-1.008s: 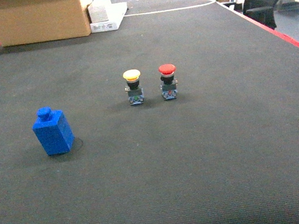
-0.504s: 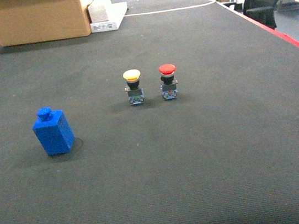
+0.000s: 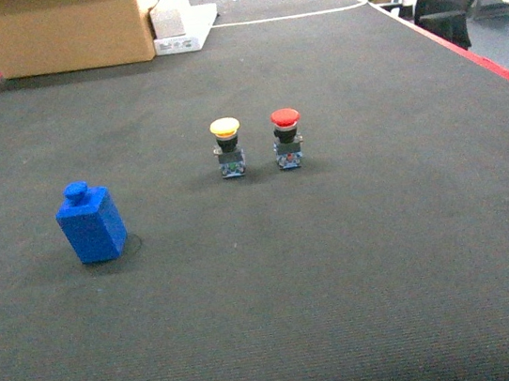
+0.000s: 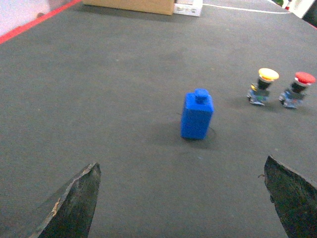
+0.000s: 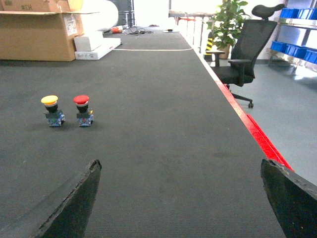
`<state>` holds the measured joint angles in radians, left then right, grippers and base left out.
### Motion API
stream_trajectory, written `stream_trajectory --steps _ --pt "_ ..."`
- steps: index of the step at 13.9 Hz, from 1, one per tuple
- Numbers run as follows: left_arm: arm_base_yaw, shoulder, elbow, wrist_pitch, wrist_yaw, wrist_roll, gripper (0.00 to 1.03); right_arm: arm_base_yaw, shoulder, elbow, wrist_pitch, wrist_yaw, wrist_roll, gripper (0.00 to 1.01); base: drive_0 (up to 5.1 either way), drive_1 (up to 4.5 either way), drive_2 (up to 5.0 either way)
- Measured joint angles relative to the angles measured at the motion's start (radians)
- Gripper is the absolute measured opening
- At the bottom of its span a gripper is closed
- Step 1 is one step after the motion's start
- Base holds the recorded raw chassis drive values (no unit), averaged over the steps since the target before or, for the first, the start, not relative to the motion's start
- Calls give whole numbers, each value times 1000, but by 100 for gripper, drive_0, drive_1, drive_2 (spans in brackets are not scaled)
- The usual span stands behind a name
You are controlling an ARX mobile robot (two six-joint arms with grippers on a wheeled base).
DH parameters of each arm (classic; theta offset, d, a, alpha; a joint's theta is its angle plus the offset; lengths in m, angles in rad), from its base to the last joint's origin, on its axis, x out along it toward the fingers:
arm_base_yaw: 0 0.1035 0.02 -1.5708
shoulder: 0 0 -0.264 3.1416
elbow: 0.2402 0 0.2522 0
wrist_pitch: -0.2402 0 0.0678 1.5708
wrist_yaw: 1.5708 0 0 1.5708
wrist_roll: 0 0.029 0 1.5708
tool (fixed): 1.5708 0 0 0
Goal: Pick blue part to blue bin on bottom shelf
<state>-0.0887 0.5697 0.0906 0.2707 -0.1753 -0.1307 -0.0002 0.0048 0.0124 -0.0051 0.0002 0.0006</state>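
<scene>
Sitting unmoved vs earlier, blue part (image 3: 91, 224) upright on mat (image 3: 358, 252); left claw (image 4: 181, 198) & right claw (image 5: 178, 198) both wide.

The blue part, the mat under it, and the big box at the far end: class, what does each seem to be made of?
Blue part: likely moulded plastic, with uniform colour, a matte sheen and crisp edges. Mat: dark, finely ribbed surface, perhaps rubber or woven fabric; unclear which. Box: corrugated cardboard by its tan, dull faces and folded flaps.
</scene>
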Motion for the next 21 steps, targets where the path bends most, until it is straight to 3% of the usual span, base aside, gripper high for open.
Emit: stream_trajectory --steps 2,4,6,9,14,21 --pt "8 427 114 349 22 7 98 0 0 0 0 0 0 98 0 0 0" --pt "-9 753 257 521 55 14 98 0 0 0 0 0 0 98 0 0 0" --pt "-15 1018 385 558 83 32 98 0 0 0 0 0 0 98 0 0 0" --pt "-36 1223 515 560 101 29 98 0 0 0 0 0 0 98 0 0 0" --pt "-55 1445 716 547 30 32 98 0 0 0 0 0 0 98 0 0 0" --pt "-35 1571 847 520 37 17 95 0 0 0 0 0 0 98 0 0 0"
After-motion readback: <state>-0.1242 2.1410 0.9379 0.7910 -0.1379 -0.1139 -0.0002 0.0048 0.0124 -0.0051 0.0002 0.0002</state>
